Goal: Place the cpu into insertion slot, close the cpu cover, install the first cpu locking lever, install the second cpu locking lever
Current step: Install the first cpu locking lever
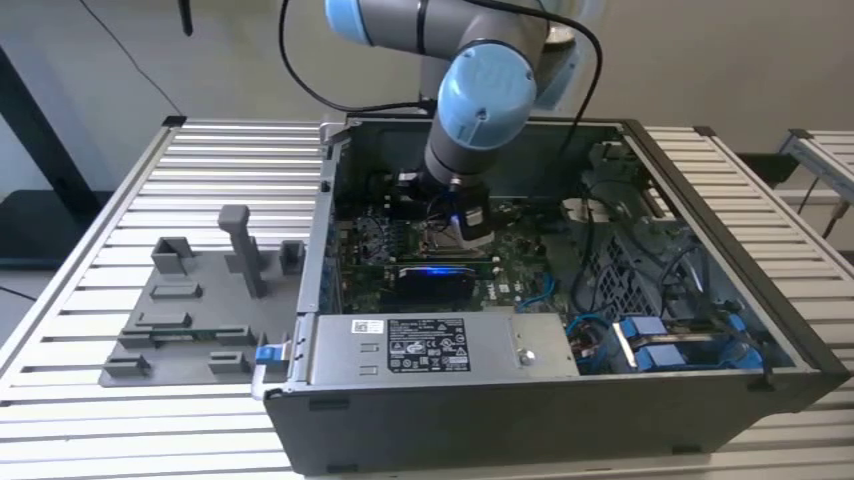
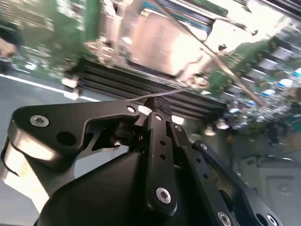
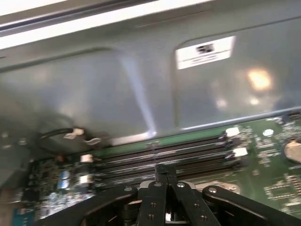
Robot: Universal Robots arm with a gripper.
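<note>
My black gripper (image 2: 150,104) hangs inside the open computer case (image 1: 694,300), just above the green motherboard (image 1: 360,250). Its fingers are shut, tips pressed together. A thin wire locking lever (image 2: 169,91) runs right along the fingertips; I cannot tell whether it is pinched or only touched. Another thin lever (image 2: 207,47) slants across the insertion slot (image 2: 160,42), over which a shiny metal cover lies. The cpu is hidden. In the first wrist view the gripper (image 3: 162,170) stands before the black memory slots (image 3: 188,150).
A grey power supply box (image 1: 427,345) fills the case's front. Cables and blue connectors (image 1: 654,335) lie at the exterior view's right. Grey fixtures (image 1: 200,300) stand on the slatted table at the exterior view's left. The grey case wall (image 3: 141,84) rises behind the memory slots.
</note>
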